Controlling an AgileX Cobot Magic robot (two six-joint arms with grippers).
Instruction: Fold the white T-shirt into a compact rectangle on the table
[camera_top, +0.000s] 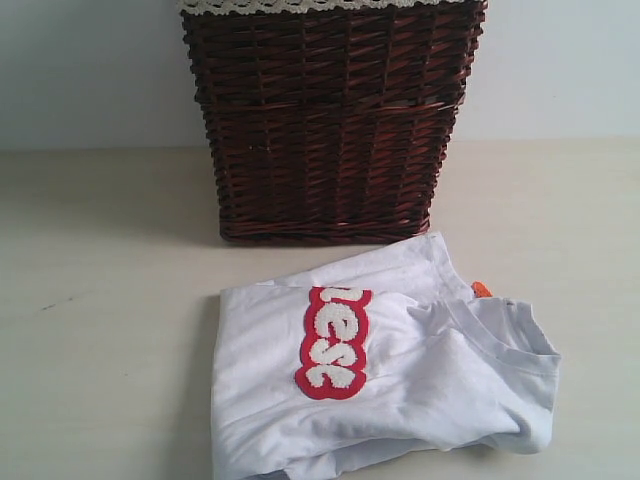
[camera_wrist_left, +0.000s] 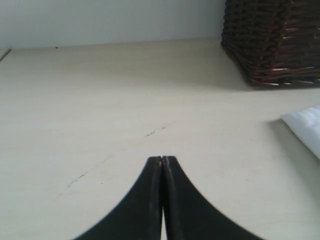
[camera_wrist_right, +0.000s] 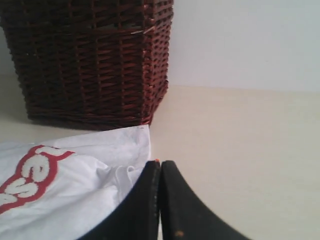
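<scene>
The white T-shirt (camera_top: 400, 370) sits mostly folded in front of the wicker basket (camera_top: 330, 120), but lumpy; probably needs tidying. Left gripper (camera_wrist_left: 163, 159) and right gripper (camera_wrist_right: 160, 162) both clenched, empty.

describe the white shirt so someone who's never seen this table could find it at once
Find the tall dark wicker basket at the back of the pale table; the white T-shirt lies loosely folded just in front of it. Its fuzzy white lettering outlined in red and the orange tag by the neck set it apart from the lace-trimmed liner at the basket's rim.
</scene>
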